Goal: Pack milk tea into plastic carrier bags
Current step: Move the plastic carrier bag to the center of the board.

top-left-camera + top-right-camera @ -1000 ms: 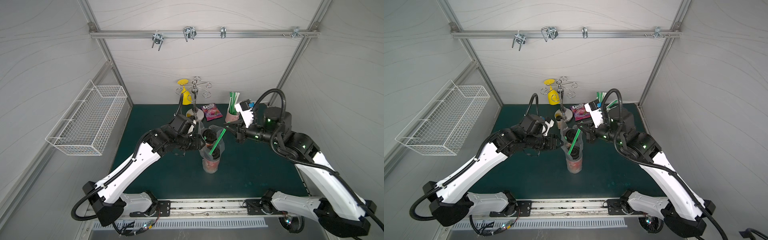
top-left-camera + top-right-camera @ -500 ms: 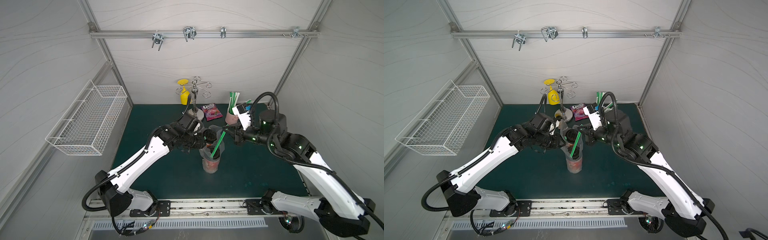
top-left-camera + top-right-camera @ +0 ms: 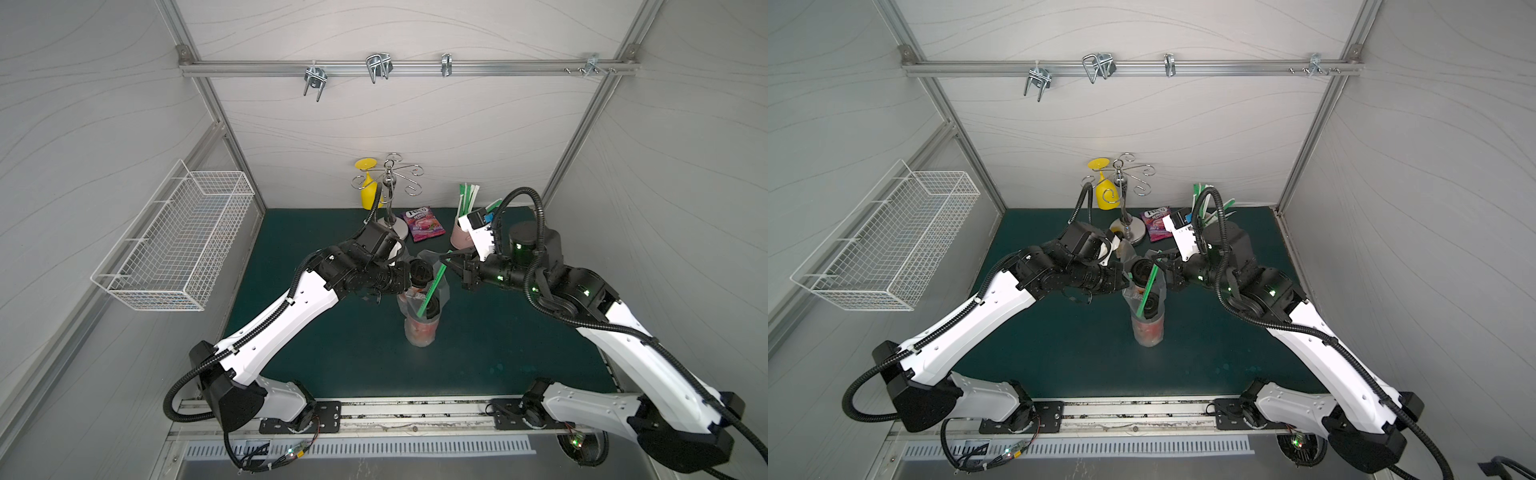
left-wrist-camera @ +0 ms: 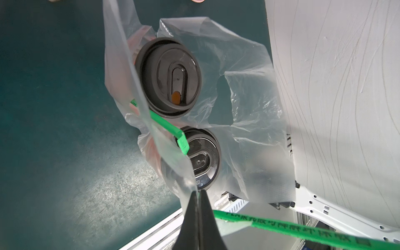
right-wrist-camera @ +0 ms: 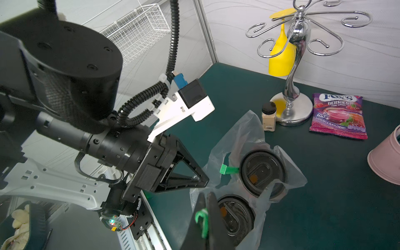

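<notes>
Left wrist view has the left gripper (image 4: 198, 194) pinched flat on the rim of the bag (image 4: 244, 58), jaws together with only film between them. Inside the bag stand a cup (image 4: 171, 78) and a second cup (image 4: 201, 160), upright, lids on, side by side. The right gripper (image 5: 206, 194) is clamped on a green straw (image 3: 433, 286), which slants down into the bag mouth, seemingly between the lids, though film blurs its lower end. In both top views the bag stands on the mat (image 3: 316, 332) in front of the stand (image 3: 395, 226). A bottle (image 5: 269, 116) sits just beside the stand's base.
</notes>
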Controlling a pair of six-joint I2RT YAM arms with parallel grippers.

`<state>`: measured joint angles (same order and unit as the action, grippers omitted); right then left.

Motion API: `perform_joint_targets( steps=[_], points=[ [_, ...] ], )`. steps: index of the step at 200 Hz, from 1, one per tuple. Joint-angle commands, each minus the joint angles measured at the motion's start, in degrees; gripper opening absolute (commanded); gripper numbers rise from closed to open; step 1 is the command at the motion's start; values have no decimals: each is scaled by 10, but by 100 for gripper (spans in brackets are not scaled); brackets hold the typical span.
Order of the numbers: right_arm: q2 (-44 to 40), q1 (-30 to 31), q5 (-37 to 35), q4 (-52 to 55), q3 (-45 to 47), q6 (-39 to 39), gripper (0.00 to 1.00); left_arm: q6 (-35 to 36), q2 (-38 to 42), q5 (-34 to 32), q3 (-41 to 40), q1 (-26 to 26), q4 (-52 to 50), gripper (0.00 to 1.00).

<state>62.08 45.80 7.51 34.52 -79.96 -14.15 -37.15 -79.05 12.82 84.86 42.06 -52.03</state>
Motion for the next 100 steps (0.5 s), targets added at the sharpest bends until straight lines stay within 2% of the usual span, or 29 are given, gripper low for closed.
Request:
perform_joint_targets(
  steps=[1,100],
  points=[
    [-5,4,-31,-33,-3,-2,0,8,-4,-2,35,2,3,0],
    [9,4,-53,-118,51,-27,0,2,10,-8,6,-2,15,0]
  ],
)
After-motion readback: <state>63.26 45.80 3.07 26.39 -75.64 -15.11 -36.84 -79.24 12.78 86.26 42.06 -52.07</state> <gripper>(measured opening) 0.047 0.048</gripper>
